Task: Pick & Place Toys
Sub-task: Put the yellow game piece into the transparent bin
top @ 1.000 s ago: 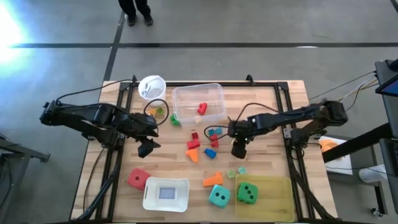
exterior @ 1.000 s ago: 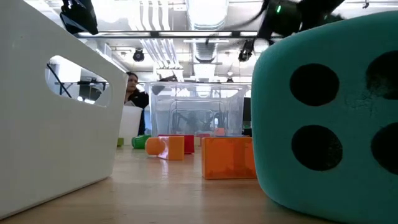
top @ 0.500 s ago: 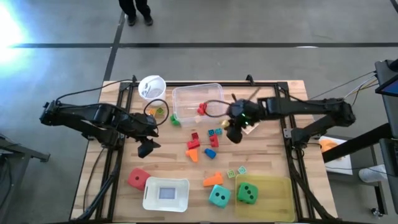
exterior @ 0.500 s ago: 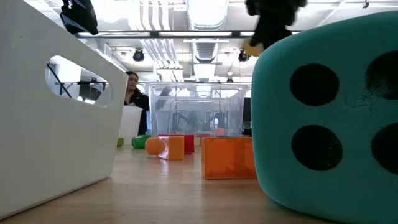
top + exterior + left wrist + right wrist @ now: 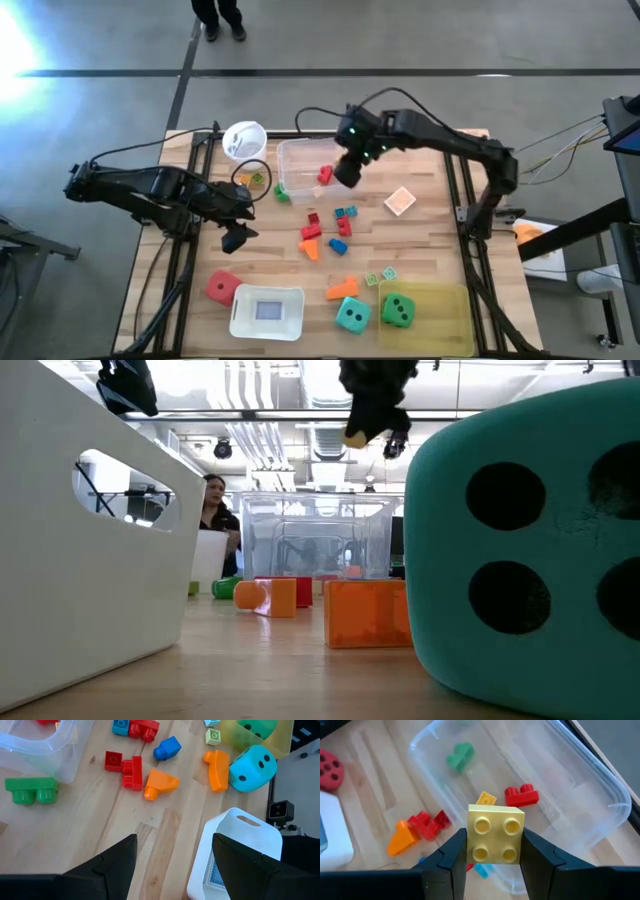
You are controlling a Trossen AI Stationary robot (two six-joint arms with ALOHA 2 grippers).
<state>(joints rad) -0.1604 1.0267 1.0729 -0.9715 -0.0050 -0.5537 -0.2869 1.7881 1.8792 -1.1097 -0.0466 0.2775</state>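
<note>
Right gripper (image 5: 346,172): jaws clamped on a yellow four-stud block (image 5: 495,839), carried from mid-desk up to over the clear plastic tub's (image 5: 300,150) right edge.
Meaning: block looks ready to drop into the tub beside the red block (image 5: 325,175).
Left gripper (image 5: 235,238): unmoved above the desk (image 5: 430,240), jaws apart, empty.

A clear plastic tub (image 5: 318,166) sits near the far middle of the wooden worktop (image 5: 430,255), with a white cup (image 5: 244,139) just beside its corner. A white handled bin (image 5: 266,312) stands at the near edge, and a translucent yellow tray (image 5: 440,320) occupies the near corner. Beyond the worktop, a person (image 5: 216,510) shows in the low view, and someone's feet (image 5: 221,22) stand on the grey floor.
</note>
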